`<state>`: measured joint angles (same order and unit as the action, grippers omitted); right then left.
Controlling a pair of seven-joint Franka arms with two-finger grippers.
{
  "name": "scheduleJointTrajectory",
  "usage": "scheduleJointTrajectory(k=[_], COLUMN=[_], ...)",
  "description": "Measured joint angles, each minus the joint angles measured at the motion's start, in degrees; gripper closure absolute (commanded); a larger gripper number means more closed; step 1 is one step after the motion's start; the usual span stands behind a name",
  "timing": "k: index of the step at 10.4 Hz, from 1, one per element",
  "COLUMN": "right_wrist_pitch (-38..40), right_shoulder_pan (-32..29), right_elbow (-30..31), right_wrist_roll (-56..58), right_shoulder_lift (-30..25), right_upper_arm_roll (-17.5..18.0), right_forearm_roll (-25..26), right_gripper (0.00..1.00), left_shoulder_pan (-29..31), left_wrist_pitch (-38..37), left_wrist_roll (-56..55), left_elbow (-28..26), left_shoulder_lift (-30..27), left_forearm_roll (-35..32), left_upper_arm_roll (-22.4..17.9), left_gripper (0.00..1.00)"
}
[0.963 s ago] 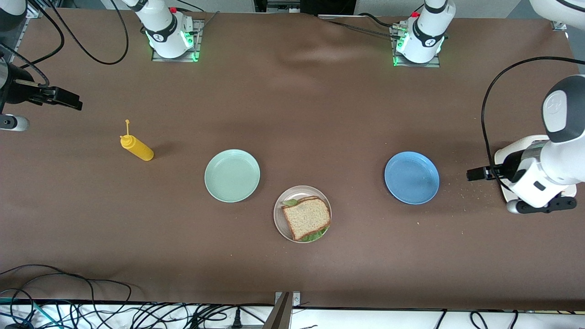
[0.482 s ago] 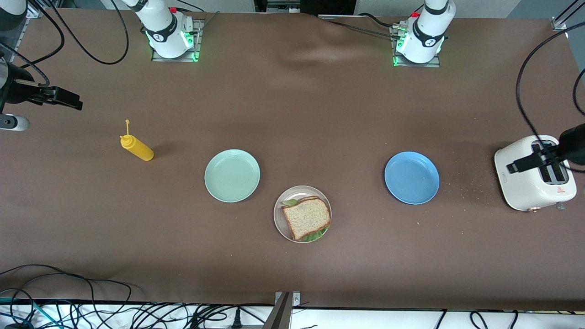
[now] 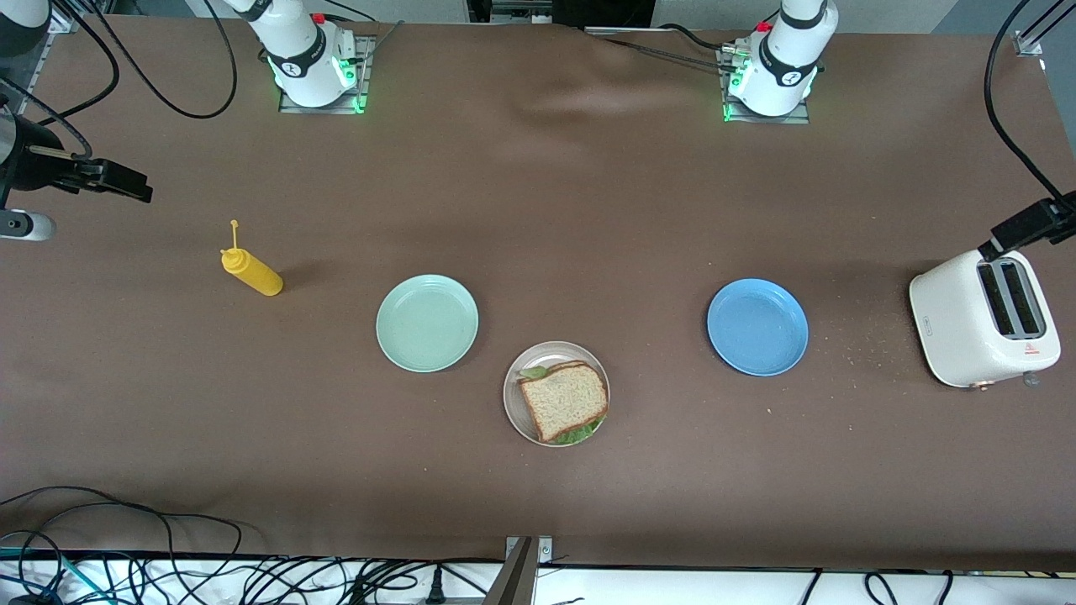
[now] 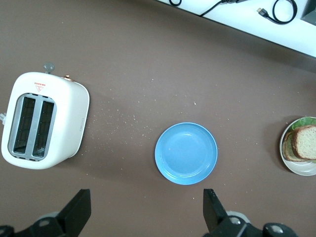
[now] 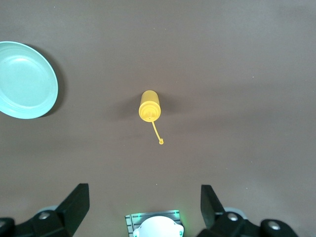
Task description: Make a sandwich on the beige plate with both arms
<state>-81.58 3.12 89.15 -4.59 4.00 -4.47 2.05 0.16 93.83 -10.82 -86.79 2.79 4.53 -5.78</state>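
Left gripper lifted off toaster, label unreadable

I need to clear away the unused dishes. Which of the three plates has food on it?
The beige plate, nearest the front camera, holds the sandwich. The mint-green plate and the blue plate hold nothing.
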Motion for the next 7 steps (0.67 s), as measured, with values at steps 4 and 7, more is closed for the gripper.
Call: scheduleJointTrajectory(k=[4,7], right_wrist_pitch=[0.0,0.0], right_shoulder_pan=[0.0,0.0], right_elbow=[0.0,0.0], right_wrist_roll=[0.0,0.0], right_shoulder_lift=[0.0,0.0], right_upper_arm_roll=[0.0,0.0], right_forearm_roll=[0.0,0.0], right_gripper=[0.0,0.0], left_shoulder_pan=[0.0,-0.1], left_wrist_pitch=[-0.6,-2.6], left_wrist_roll=[0.0,0.0], left_elbow=[-3.9,-3.9], left_shoulder_lift=[-1.8,-1.7], left_forearm_roll=[-0.1,-2.5], left_upper_arm_roll=[2.0,2.3], left_gripper=[0.0,0.0])
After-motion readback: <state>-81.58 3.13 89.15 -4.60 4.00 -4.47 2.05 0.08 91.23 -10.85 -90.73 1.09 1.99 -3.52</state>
